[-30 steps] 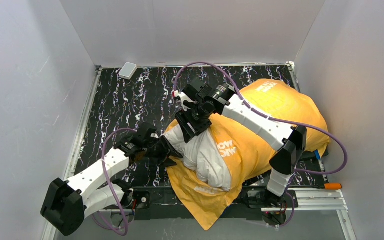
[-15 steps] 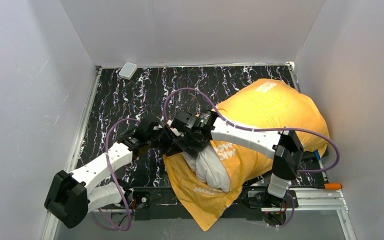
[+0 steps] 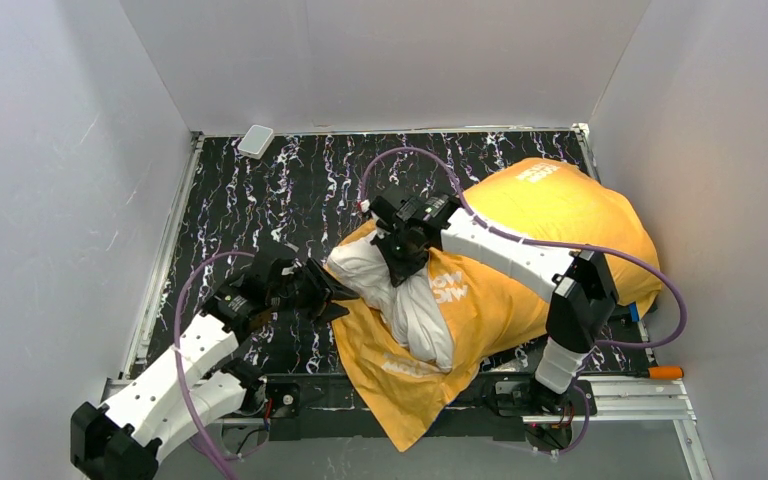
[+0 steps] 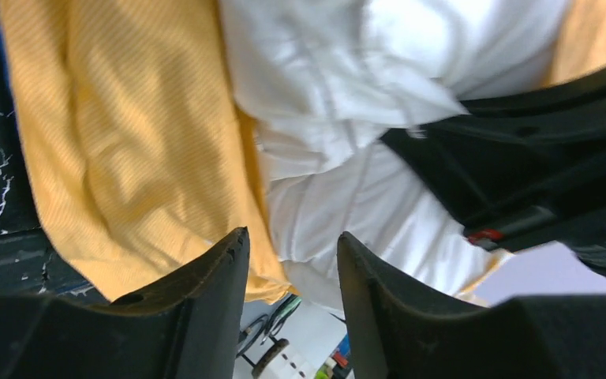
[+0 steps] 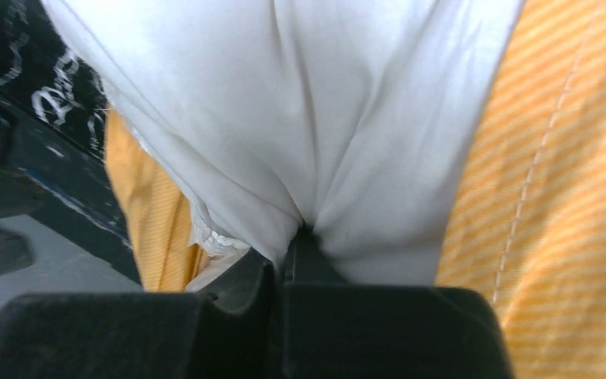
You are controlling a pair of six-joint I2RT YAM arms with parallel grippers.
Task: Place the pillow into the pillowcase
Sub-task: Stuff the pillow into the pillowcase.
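Note:
The pillow (image 3: 405,305) is white and plump, and most of it is inside the pillowcase (image 3: 550,215), whose orange-yellow side shows. Only its near-left end sticks out of the opening. My right gripper (image 3: 400,262) sits on top of that end, shut on a pinched fold of the pillow (image 5: 284,103), with the pillowcase (image 5: 568,197) striped beside it. My left gripper (image 3: 338,297) is open just left of the opening. In its wrist view the left gripper (image 4: 292,241) has nothing between its tips. Beyond them lie the pillowcase edge (image 4: 118,134) and the pillow (image 4: 339,95).
A small white box (image 3: 256,140) lies at the table's back left corner. An orange-handled tool (image 3: 665,372) rests on the front right rail. White walls close in the black marbled table (image 3: 260,210) on three sides. Purple cables loop above both arms.
My right gripper has swung back from the left onto the pillow's exposed end and shut on its fabric. My left arm has drawn back toward the near left.

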